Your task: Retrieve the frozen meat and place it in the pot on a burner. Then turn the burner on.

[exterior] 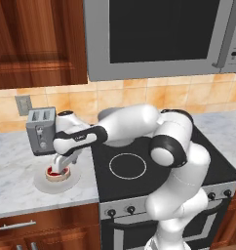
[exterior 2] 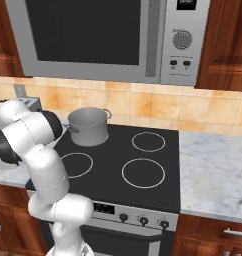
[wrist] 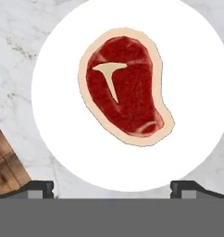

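The frozen meat, a red steak with a pale fatty rim, lies on a round white plate on the marble counter left of the stove. In the left base view the meat sits on that plate right under my gripper. My gripper hovers just above the plate, open, its fingertips wide apart and holding nothing. The grey pot stands lidless on the stove's back left burner.
A boxy grey toaster stands just behind the plate against the tiled wall. The black stovetop has ring burners, with knobs along its front. A microwave hangs above. The counter's front edge runs close to the plate.
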